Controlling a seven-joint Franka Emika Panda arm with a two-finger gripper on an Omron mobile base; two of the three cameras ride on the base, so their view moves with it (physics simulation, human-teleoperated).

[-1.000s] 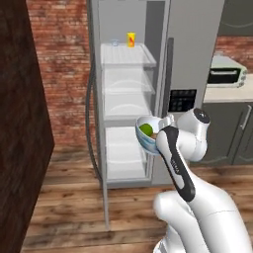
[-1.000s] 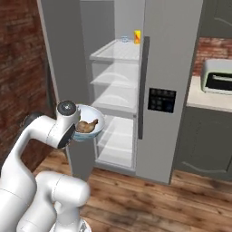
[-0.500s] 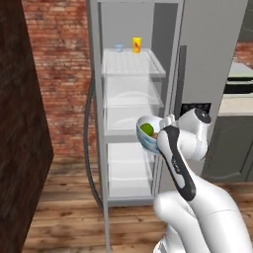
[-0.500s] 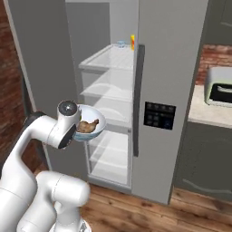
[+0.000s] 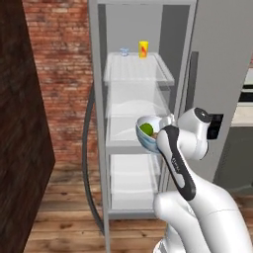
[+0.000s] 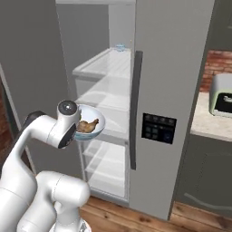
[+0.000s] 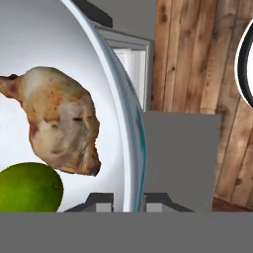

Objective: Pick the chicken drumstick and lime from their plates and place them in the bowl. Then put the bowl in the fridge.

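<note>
My gripper [image 7: 129, 201] is shut on the rim of the pale blue-white bowl [image 7: 129, 118] and holds it up in front of the open fridge [image 5: 140, 101]. Inside the bowl lie the brown chicken drumstick [image 7: 62, 126] and the green lime [image 7: 29, 190], side by side. From the left base view the bowl [image 5: 147, 133] shows the lime [image 5: 145, 129]. From the right base view the bowl [image 6: 93, 123] shows the drumstick [image 6: 87, 125]. The fridge's white shelves [image 6: 106, 97] stand just beyond the bowl. The two plates are out of view.
A yellow container [image 5: 143, 49] and a small glass [image 5: 124, 51] stand on the top fridge shelf. The closed fridge door with its dark panel [image 6: 157, 128] is to the right. A dark cabinet [image 5: 20, 133] stands at left, a toaster oven [image 6: 222, 95] on the counter at right.
The whole scene has grown larger and shifted: the base has driven closer to the fridge. The bowl stays in the gripper with both foods inside.
</note>
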